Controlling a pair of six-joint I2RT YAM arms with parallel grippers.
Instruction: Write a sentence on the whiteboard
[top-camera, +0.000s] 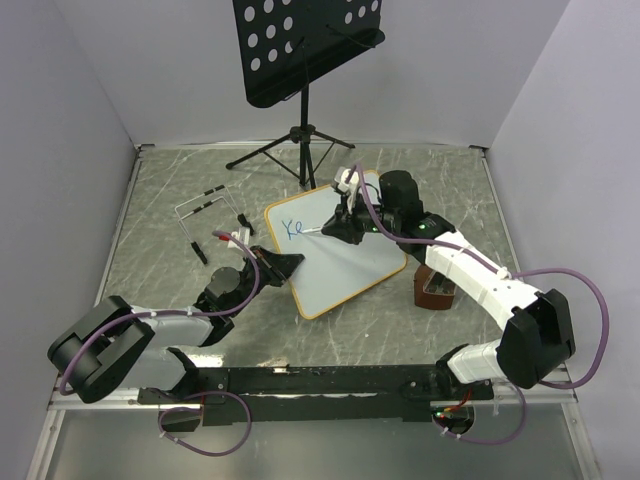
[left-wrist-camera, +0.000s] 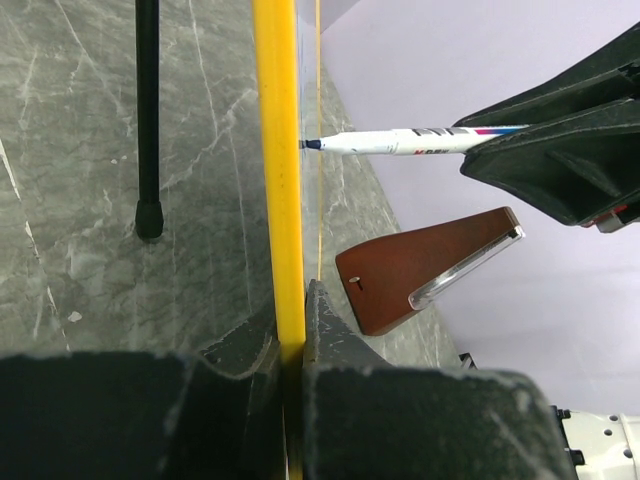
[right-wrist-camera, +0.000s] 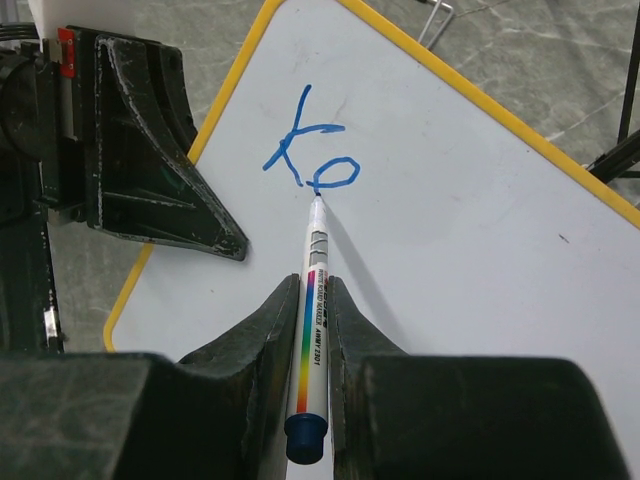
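The whiteboard (top-camera: 350, 268), white with a thin yellow-orange frame, is held tilted at the table's middle. My left gripper (top-camera: 288, 264) is shut on its near-left edge; in the left wrist view the yellow frame (left-wrist-camera: 278, 180) runs edge-on between that gripper's (left-wrist-camera: 297, 318) closed jaws. My right gripper (top-camera: 344, 228) is shut on a white marker (right-wrist-camera: 315, 320) with a rainbow stripe and blue end. The marker's tip touches the board at the blue lettering. Of the sentence (right-wrist-camera: 310, 150), only a "K" and a rounded letter show.
A black perforated music stand (top-camera: 305, 45) rises at the back, its tripod legs (top-camera: 262, 152) spread on the marble table. A brown wedge-shaped block (top-camera: 437, 291) sits right of the board. A wire holder (top-camera: 205, 205) with black grips lies to the left.
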